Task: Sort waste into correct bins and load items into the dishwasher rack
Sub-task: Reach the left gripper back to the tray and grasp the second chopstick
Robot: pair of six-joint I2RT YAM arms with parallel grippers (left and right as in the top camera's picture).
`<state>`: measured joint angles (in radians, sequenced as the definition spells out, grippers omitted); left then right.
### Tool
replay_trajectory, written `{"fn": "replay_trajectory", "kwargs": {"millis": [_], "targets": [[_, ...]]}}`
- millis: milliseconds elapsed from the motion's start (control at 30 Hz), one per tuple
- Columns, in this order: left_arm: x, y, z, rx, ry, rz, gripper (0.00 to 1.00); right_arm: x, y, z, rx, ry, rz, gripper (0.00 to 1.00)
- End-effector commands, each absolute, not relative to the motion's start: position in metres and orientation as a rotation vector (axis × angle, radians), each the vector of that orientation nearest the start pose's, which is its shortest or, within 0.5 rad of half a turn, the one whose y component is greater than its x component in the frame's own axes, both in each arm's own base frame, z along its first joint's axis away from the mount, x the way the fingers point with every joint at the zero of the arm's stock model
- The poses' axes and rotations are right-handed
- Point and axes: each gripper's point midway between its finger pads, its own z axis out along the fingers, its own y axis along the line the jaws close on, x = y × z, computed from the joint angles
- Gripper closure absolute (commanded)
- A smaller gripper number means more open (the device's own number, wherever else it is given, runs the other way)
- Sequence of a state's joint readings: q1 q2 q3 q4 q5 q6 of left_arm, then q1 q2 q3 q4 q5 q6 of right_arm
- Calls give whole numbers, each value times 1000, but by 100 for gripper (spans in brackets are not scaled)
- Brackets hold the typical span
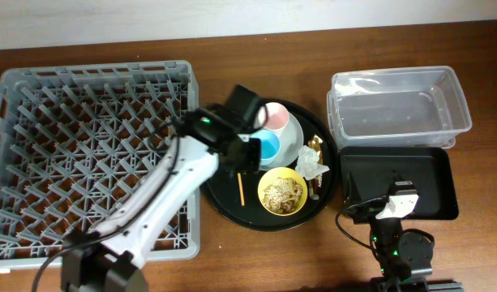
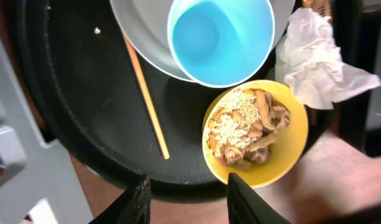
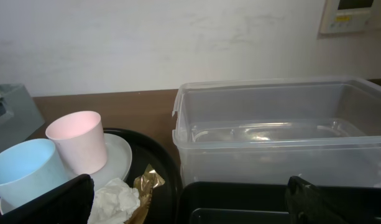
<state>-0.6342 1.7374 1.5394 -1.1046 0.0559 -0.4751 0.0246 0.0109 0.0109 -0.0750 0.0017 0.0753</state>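
Left fingers (image 2: 138, 204) spread open, holding nothing, above the round black tray (image 2: 72, 124), between the one visible chopstick (image 2: 146, 99) and the yellow bowl (image 2: 283, 155) of food scraps (image 2: 243, 127). Same tray also carries the blue cup (image 2: 218, 37) and pink cup (image 3: 78, 140) on the grey-green plate (image 2: 140, 37), with the napkin (image 2: 314, 56) and gold wrapper (image 3: 146, 183) at its right edge. Right fingers (image 3: 53, 202) open, empty, right of that tray by the black rectangular tray (image 1: 426, 166) and clear tub (image 3: 271, 137); rack (image 1: 86, 154) sits on the bench (image 1: 256, 251) left of it.

Yellow bowl (image 2: 294, 140) of scraps (image 2: 246, 124) beside blue cup (image 2: 220, 37)
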Motion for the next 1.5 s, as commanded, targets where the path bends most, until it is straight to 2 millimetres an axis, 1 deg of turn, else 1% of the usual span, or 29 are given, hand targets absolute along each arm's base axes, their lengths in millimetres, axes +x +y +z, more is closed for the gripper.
{"fn": "replay_trajectory", "kwargs": {"millis": [0,33,67,100,133,200,233,267,400,467,567,667,700,900,967,1233,1467], "targets": [[305,-234,138,200,2914,-179,57,246,2,156,56,1649,61,1],[305,-235,136,201,2920,-174,54,246,2,156,56,1649,61,1],[305,-235,134,203,2924,-170,54,246,2,156,56,1649,61,1],[306,-234,131,202,2927,-161,54,246,2,155,56,1649,61,1],[307,-235,128,202,2931,-156,56,246,2,156,56,1649,61,1],[309,-236,120,199,2945,-139,70,246,2,156,56,1649,61,1],[310,-235,115,196,2949,-120,75,246,2,156,56,1649,61,1],[312,-233,113,194,2948,-96,77,246,2,155,56,1649,61,1],[315,-229,98,193,2968,-32,78,246,2,155,56,1649,61,1],[314,-229,90,192,2987,-14,80,246,2,155,56,1649,61,1],[314,-227,78,157,3014,15,81,246,2,155,56,1649,61,1],[314,-226,65,105,3041,42,81,246,2,155,55,1649,61,1],[313,-225,58,71,3058,59,81,246,2,155,56,1649,61,1],[311,-224,37,66,3094,102,80,246,2,156,56,1649,61,1],[312,-222,34,66,3094,123,80,246,2,155,56,1649,61,1],[317,-218,35,65,3063,163,80,246,2,156,56,1649,61,1],[321,-218,34,64,3048,167,80,246,2,156,56,1649,61,1]]}}
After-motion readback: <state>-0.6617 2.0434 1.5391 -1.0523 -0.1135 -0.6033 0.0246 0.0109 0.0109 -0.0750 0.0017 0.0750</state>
